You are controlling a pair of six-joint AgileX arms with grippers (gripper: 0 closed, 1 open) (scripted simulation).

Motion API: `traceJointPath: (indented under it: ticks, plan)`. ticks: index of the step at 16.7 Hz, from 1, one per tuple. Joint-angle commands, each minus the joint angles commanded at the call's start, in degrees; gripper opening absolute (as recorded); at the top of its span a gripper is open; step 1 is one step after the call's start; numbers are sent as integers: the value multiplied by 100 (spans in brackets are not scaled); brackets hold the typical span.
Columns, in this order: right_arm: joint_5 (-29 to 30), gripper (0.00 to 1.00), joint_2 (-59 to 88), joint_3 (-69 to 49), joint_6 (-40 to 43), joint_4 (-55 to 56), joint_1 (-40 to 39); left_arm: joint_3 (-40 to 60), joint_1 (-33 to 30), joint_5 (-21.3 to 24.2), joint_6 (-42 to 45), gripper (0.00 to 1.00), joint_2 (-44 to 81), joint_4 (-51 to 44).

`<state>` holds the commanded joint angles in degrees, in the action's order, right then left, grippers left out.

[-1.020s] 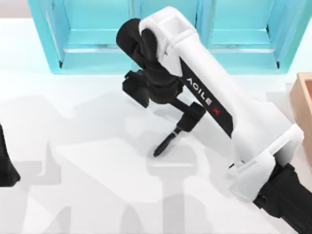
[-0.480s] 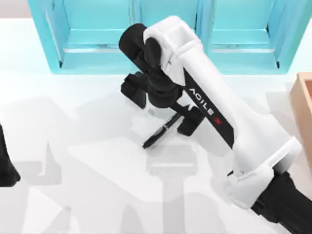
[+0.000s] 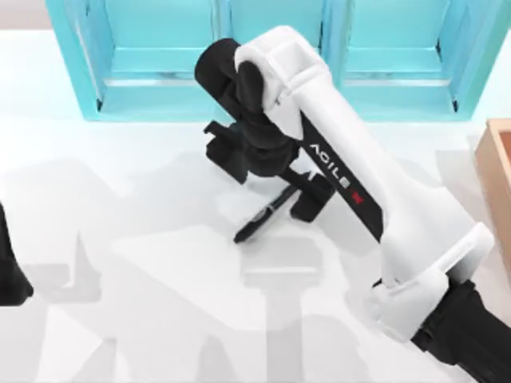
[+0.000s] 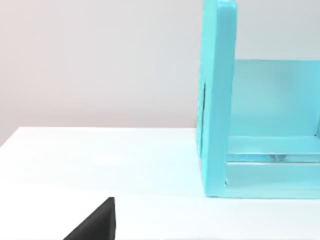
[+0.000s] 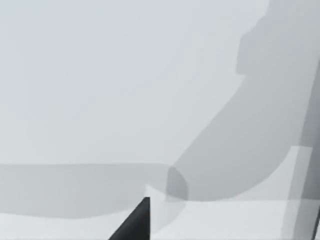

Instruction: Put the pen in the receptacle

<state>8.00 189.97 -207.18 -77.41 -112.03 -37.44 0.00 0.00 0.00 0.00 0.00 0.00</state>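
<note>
Left arm (image 3: 9,271) sits parked at the desk's (image 3: 120,319) left edge. Mid-desk, the pen (image 3: 259,219) lies flat and slanted, its upper end beneath the right claw (image 3: 299,191). The claw looks spread around the pen, though the wrist hides the contact. Best to centre, then close squarely before carrying it to the tan receptacle (image 3: 497,183) on the right.

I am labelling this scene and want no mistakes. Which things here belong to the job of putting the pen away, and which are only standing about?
Belong to the job:
- pen, lying on the table
- right gripper, down at the pen's upper end
- wooden box at the right edge, likely the receptacle

Standing about:
- teal shelf at the back
- left arm, parked at the left edge
</note>
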Motion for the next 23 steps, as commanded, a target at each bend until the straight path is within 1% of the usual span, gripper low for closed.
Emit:
traceJointPath:
  ticks: [7, 8, 15, 16, 19, 23]
  plan:
    - [0, 2, 0, 0, 0, 0, 0, 0, 0, 0, 0, 100, 0, 0]
    - [0, 0, 0, 0, 0, 0, 0, 0, 0, 0, 0, 100, 0, 0]
    - [0, 0, 0, 0, 0, 0, 0, 0, 0, 0, 0, 100, 0, 0]
    - [-143, 0, -521, 355, 148, 831, -117, 0, 0, 0, 0, 100, 0, 0]
    - [-152, 0, -738, 574, 181, 904, -137, 0, 0, 0, 0, 100, 0, 0]
    - [-167, 0, -1621, 1698, 209, 1166, -143, 0, 0, 0, 0, 100, 0, 0]
